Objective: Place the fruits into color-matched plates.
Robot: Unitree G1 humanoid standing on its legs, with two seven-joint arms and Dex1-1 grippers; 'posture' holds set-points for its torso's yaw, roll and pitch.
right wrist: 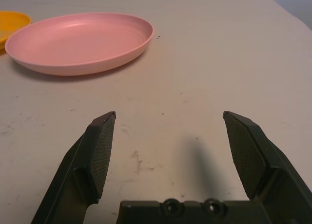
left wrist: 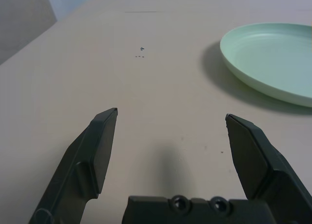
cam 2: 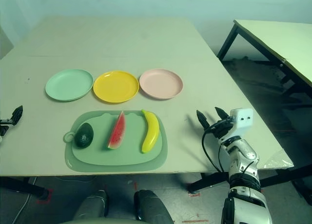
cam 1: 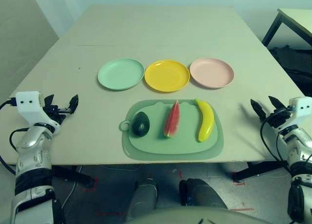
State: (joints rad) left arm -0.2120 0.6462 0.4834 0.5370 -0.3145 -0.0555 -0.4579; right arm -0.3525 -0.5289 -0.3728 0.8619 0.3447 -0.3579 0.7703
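Smooth, glossy plastic-looking plates in mint green [cam 1: 121,74], yellow [cam 1: 167,76] and pink [cam 1: 211,73], glossy dark rough-looking avocado [cam 1: 141,124], smooth yellow banana [cam 1: 205,120], smooth matt green mat [cam 1: 134,152] near the desk's [cam 1: 161,34] front edge, desk top matt

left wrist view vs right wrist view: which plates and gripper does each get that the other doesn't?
Left wrist only: the mint green plate, cut off by the frame edge, and the left gripper, fingers spread and nothing between them.

Right wrist only: the pink plate, part of the yellow plate, and the right gripper, also spread and holding nothing.

Both: bare stretches of the same table, small dark marks on it, and a soft shadow near the fingers.
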